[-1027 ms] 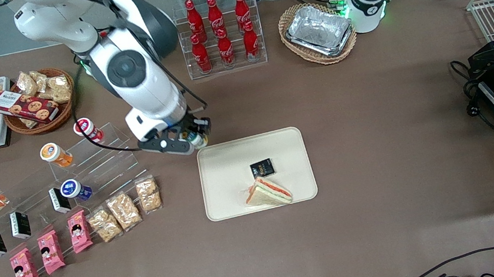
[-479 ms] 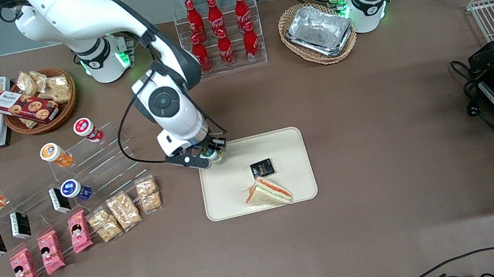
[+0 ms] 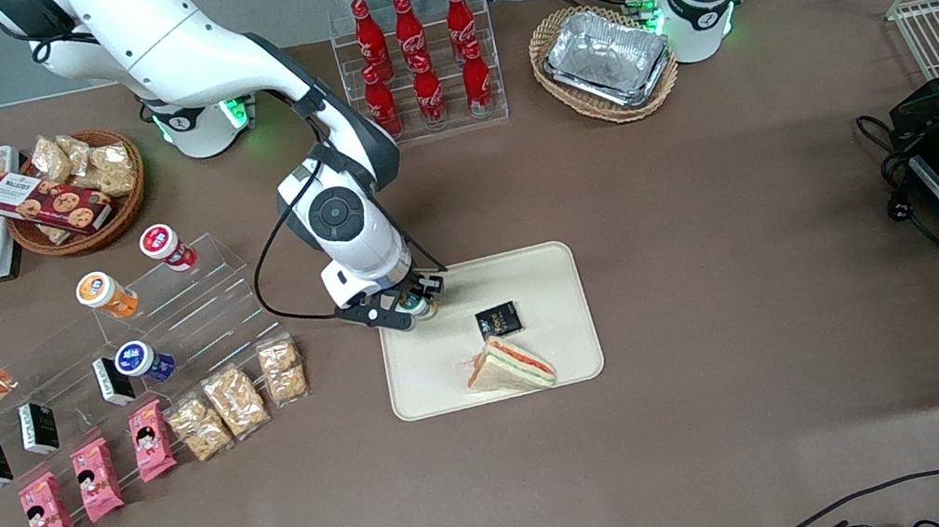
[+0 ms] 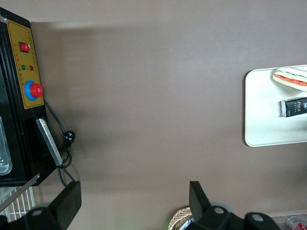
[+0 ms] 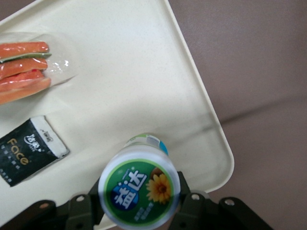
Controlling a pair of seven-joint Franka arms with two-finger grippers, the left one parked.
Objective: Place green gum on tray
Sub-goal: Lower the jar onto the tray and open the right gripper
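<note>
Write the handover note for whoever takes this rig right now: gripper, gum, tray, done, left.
Gripper: shut on the green gum, low over the tray near the corner at the working arm's end, farther from the front camera than the sandwich.
Tray: already carries a wrapped sandwich and a small black packet; the spot under the gum is bare.
Done: gum picked up and carried over the tray.
Left: set it down if it is not yet resting (contact cannot be told), open the fingers, withdraw the arm.

Green-labelled green gum [image 5: 139, 191], cream tray [image 3: 441, 381], black gripper [image 3: 418, 305].
</note>
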